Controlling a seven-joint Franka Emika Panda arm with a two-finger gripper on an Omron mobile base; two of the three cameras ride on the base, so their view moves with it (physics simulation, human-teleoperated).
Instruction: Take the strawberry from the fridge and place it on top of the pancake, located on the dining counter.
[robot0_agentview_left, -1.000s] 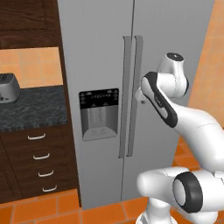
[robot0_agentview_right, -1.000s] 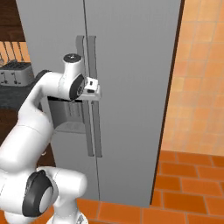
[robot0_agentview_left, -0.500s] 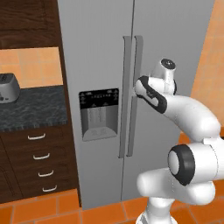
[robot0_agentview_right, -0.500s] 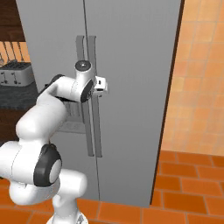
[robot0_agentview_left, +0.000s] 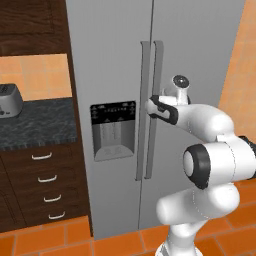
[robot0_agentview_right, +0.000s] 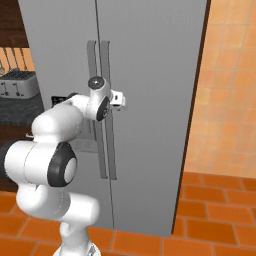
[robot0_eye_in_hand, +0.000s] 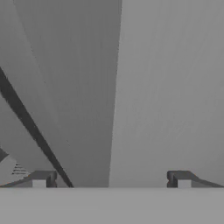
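Note:
The tall grey fridge (robot0_agentview_left: 200, 50) stands with both doors shut, and its black dispenser panel (robot0_agentview_left: 112, 130) sits in the left door. My arm reaches to mid-height of the two long vertical handles (robot0_agentview_left: 156, 75). In the right base view my gripper (robot0_agentview_right: 121, 101) sits just right of the right door's handle (robot0_agentview_right: 106, 65), close to the door face. The hand view has grey fridge metal (robot0_eye_in_hand: 166, 87) close in front and my gripper (robot0_eye_in_hand: 111, 180) open, its fingertips (robot0_eye_in_hand: 41, 179) wide apart with nothing between them. The strawberry, the pancake and the dining counter are out of view.
Left of the fridge a dark-topped wall counter (robot0_agentview_left: 40, 122) carries a silver toaster (robot0_agentview_left: 9, 100) above brown drawers (robot0_agentview_left: 45, 185). An orange tiled wall (robot0_agentview_right: 230, 100) runs right of the fridge, over orange floor tiles (robot0_agentview_right: 215, 215).
The arm has stretched forward and the hand has dropped and moved in toward the fridge handles. The gripper has stayed open and the doors have stayed shut.

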